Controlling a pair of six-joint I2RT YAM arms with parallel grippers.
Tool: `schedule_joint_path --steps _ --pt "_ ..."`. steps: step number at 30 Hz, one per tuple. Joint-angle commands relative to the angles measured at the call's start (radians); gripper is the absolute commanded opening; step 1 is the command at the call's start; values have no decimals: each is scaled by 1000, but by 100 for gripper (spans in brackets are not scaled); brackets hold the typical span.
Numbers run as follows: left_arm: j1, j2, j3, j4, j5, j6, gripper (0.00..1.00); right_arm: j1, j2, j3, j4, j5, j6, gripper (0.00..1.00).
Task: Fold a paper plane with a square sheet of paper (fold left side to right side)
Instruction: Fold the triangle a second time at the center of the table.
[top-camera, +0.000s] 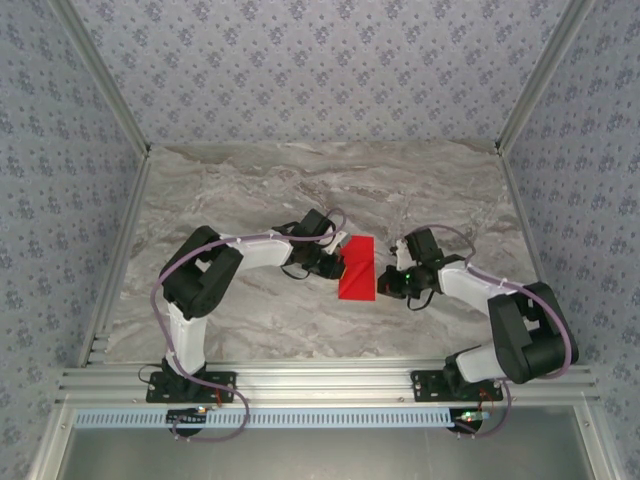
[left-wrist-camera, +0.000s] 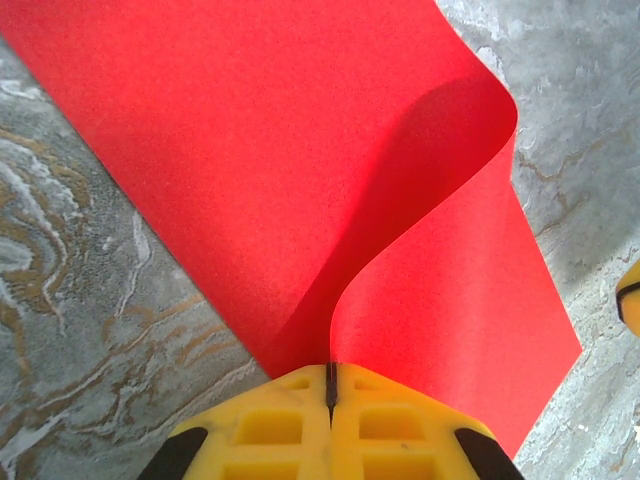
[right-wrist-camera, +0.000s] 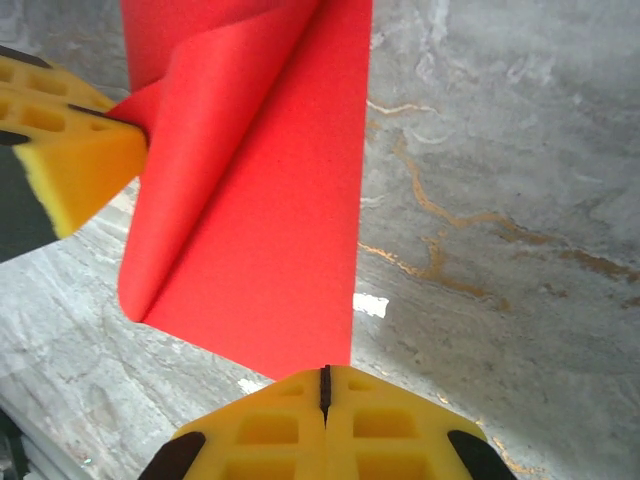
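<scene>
Surface: grey marble table (top-camera: 250, 190), patterned walls (top-camera: 300, 70) around.
Paper: red square sheet of paper (top-camera: 357, 268) mid-table between both arms, curled over itself.
Long axis: near-to-far, leaning slightly right.
Left gripper (left-wrist-camera: 330, 372): closed, pinching its left edge.
Right gripper (right-wrist-camera: 324, 372): closed, empty, just beside its right edge.

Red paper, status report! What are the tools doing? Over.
Left tool shut on the red paper. Right tool shut too, but empty. Paper curled over, fold not creased. Nothing in the way.
</scene>
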Motion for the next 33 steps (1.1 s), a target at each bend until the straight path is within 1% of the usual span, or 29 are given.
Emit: schedule_joint_path --steps 1,4,7,12,15,23,33 --pt "4 14 23 -41 -9 29 1 -11 -2 30 -18 -55 1 4" --pt "3 15 24 -39 -9 26 1 -13 5 43 79 -101 62 3" --pt "2 18 23 -40 -8 23 1 -2 42 73 155 -121 109 3" --pt "0 18 24 -39 -9 21 1 35 125 151 199 -79 128 3" --pt "0 20 28 -43 -10 23 1 53 187 189 219 -77 134 3" --pt "-2 20 28 -51 -18 27 1 86 284 215 210 -46 118 3" --pt "-4 28 38 -65 -25 34 1 89 299 216 118 30 54 3"
